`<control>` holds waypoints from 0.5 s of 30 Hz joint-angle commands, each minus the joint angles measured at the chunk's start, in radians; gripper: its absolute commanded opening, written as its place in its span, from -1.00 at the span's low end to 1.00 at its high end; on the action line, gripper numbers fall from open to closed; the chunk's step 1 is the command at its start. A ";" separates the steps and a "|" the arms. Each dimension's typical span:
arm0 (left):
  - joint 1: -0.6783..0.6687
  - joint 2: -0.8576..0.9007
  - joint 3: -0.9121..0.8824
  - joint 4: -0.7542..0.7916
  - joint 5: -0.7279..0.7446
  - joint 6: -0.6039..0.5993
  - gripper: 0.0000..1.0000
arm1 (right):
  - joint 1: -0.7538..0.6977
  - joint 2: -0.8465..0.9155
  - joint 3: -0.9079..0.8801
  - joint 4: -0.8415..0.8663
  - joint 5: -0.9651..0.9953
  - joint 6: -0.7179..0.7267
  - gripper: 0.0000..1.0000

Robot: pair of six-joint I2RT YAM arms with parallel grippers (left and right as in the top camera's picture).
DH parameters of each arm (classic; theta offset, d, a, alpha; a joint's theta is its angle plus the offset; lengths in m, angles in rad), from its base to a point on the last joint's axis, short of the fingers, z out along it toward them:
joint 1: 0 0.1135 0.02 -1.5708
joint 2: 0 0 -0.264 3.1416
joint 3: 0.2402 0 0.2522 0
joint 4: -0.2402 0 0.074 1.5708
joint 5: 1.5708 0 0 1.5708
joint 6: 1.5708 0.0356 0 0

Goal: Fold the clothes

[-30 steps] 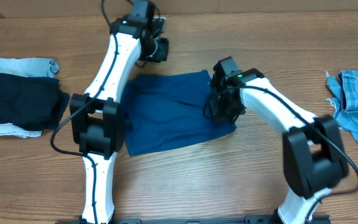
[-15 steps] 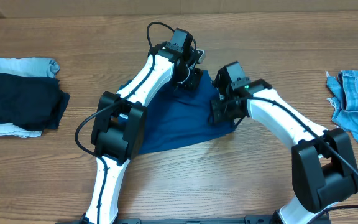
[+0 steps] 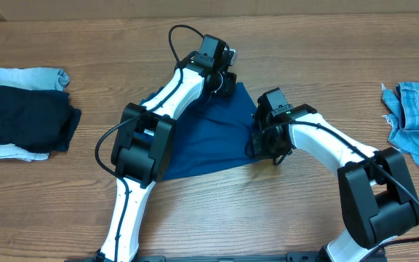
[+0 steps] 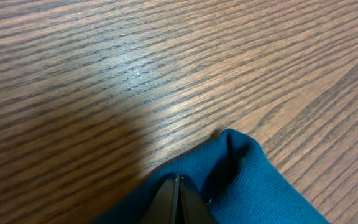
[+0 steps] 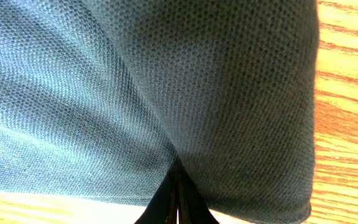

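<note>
Centre frame on the wooden table (image 3: 304, 218): deep royal-blue polo shirt (image 3: 209, 142), fine knit, gathered into a rough triangle. Left gripper shut and empty over the cloth near the top corner; pinched at the right edge by the right gripper (image 3: 262, 148), clamped on cloth. Looks about as wide as a second earlier.
</note>
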 commanded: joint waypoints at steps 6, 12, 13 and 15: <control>0.060 0.056 0.480 -0.614 0.106 0.104 -0.92 | -0.004 0.002 -0.006 0.026 0.003 -0.023 -0.92; -0.038 0.058 0.372 -0.650 0.098 0.174 -0.92 | -0.004 -0.002 0.018 0.051 -0.024 -0.024 -0.92; -0.046 0.058 0.346 -0.640 0.098 0.175 -0.92 | -0.004 -0.010 0.036 0.051 -0.034 -0.024 -0.92; -0.047 0.058 0.301 -0.614 0.095 0.182 -0.92 | -0.004 -0.042 0.068 0.043 -0.034 -0.035 -0.92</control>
